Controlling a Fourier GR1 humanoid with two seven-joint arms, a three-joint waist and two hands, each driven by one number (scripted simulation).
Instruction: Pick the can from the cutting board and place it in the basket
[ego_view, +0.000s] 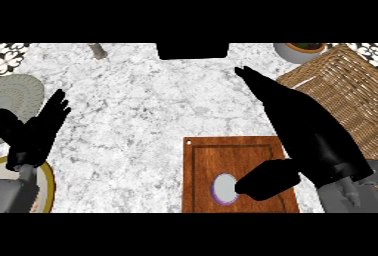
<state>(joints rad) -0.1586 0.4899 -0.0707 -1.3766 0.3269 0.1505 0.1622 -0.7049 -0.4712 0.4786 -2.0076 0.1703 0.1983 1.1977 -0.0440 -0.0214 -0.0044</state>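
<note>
- White marbled stone makes up the bench you are looking down on; take the cutting board as your landmark for everything below.
- Far left of the cutting board, at the view's left edge, your left robot hand rests with its fingers straight and spread, holding nothing.
- Just beneath that hand, also well left of the board, you can see part of a yellow-rimmed plate, and above it a grey round dish at the edge.
- On the cutting board itself, near its lower middle, stands the can; you see its pale round top with a purple rim.
- Your right robot hand hangs over the board's right side, fingers straight and stretched up past the board's far edge, thumb bent in and touching or just beside the can's right side. It has not closed on the can.
- Judging by its look, the can is rigid, smooth-walled and fairly light, so it may slip or tip; take it round the side wall, thumb opposite fingers, about mid-height.
- Right of and beyond the board sits the wicker basket, where the can must go; past it is a small potted plant.
</note>
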